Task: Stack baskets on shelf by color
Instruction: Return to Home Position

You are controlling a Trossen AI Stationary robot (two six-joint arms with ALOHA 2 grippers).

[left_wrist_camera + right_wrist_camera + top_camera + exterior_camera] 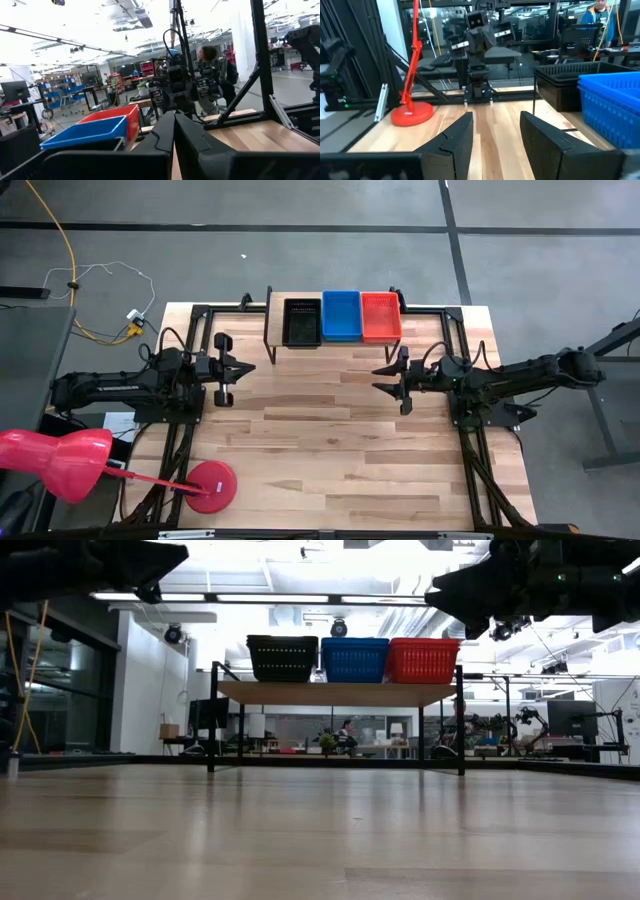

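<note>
1. The left claw [246, 369] hangs over the left side of the wooden surface [330, 450], pointing towards the middle. In the left wrist view its two fingers [165, 132] are pressed together, clenched on nothing.
2. A red lamp [210, 487] stands on the near left corner of the surface, well apart from the shelf.
3. The shelf [272, 315] stands at the far edge of the surface, about midway across. All the baskets are on it, in one row, touching side to side.
4. The black baskets [302, 321] are at the shelf's left end. Their layered rims in the right wrist view [570, 80] show them nested. How many there are I cannot tell.
5. The blue baskets [341, 315] take the middle.
6. The red baskets [381, 315] sit at the right end.
7. The right claw [380, 376] hangs over the right side of the surface, facing the left one, near the shelf's front but apart from it. Its fingers [455, 137] are spread, released, with nothing between them.
</note>
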